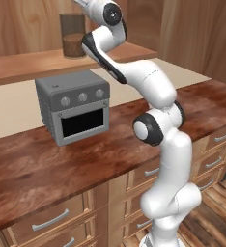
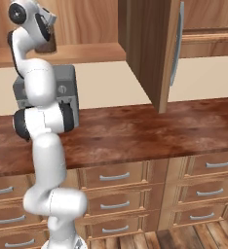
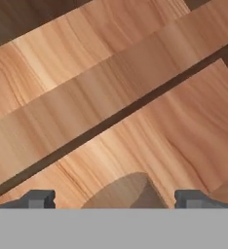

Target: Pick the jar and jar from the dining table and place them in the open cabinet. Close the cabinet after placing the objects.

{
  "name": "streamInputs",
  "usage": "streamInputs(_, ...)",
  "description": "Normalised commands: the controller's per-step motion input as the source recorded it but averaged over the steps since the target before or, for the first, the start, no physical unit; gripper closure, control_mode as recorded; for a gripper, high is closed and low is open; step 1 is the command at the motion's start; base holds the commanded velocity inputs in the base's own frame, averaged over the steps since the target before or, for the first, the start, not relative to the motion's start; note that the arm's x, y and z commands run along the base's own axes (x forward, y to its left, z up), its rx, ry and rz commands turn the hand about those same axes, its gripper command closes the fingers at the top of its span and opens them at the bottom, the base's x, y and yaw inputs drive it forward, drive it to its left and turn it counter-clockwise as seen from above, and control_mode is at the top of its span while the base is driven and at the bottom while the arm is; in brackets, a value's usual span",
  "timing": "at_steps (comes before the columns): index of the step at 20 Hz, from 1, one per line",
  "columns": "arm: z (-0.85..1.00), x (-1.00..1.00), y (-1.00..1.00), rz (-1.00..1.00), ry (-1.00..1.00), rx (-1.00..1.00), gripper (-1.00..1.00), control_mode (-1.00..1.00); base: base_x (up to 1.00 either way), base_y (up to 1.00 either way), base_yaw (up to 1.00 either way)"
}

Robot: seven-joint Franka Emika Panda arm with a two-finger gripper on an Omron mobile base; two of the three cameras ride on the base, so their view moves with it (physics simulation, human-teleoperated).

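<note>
A slim dark glass jar [image 1: 72,36] with light-brown powder stands upright on the floor of the open cabinet [image 1: 42,62], just left of my raised arm. In the right base view the jar [image 2: 48,44] peeks out behind the arm's upper joint. In the hand view my gripper [image 3: 116,199] is open, its dark fingertips [image 3: 38,198] set wide apart. The jar's brownish top [image 3: 128,190] sits between them, touching neither. Beyond it lie the cabinet's wooden boards [image 3: 111,97].
The cabinet's door [image 2: 152,53] with its long silver handle [image 2: 177,44] stands open to the right of the arm. A grey oven [image 1: 74,106] sits on the reddish wood counter [image 1: 47,164] below the cabinet. Drawers [image 2: 116,177] line the counter's front.
</note>
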Motion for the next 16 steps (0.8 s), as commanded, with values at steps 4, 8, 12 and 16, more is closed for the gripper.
streamInputs(4,0.05,-0.32,0.06,0.09,-0.25,0.00,-1.00,-1.00,0.00,0.00,0.00)
streamInputs(8,0.03,-0.99,0.00,0.09,-0.20,0.00,-1.00,-1.00,0.00,0.00,0.00)
streamInputs(12,-0.02,-1.00,-0.16,-0.03,0.09,0.00,-1.00,-1.00,0.00,0.00,0.00)
streamInputs(16,-0.58,-1.00,-0.49,-0.02,0.44,-0.22,-1.00,-1.00,0.00,0.00,0.00)
